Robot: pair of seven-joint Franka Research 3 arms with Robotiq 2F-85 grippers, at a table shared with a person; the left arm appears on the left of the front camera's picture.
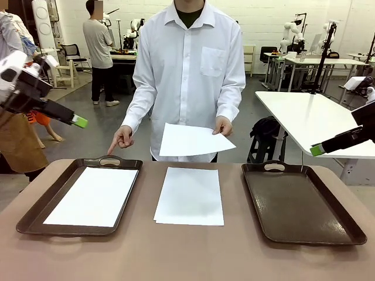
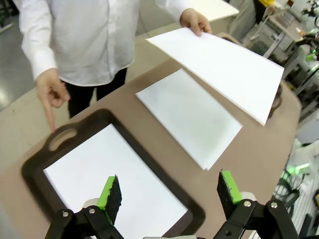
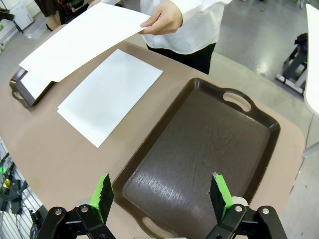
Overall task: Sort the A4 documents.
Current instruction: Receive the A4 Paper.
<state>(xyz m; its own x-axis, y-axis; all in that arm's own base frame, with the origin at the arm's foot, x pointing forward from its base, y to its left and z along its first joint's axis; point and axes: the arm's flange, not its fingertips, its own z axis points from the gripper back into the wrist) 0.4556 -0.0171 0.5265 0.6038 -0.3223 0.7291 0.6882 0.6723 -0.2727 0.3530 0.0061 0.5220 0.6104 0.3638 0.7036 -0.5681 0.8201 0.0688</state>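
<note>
the person at 12 o'clock across the table (image 1: 176, 257) pinches the offered sheet (image 1: 193, 140) at one edge in one hand (image 1: 223, 125), holding it in the air over the far table edge. the pointing hand (image 1: 122, 139) aims a forefinger at the handle of the left tray (image 1: 32, 219) at 9 o'clock, which already carries a laid sheet (image 1: 94, 196). a stack (image 1: 190, 196) of a4 sheets lies at the table's centre, and the right tray (image 1: 302, 205) at 3 o'clock is bare. the left gripper (image 2: 169, 181) and right gripper (image 3: 160, 184) hang high at the sides, jaws spread wide, grasping nothing. the gesture suggests the offered sheet belongs in the left tray. to do it well, the left gripper should come in level with the paper, take a free edge well apart from the person's fingers, close gently, then lay it square on the laid sheet. every sheet looks blank, and no brand, label or writing can be read.
</note>
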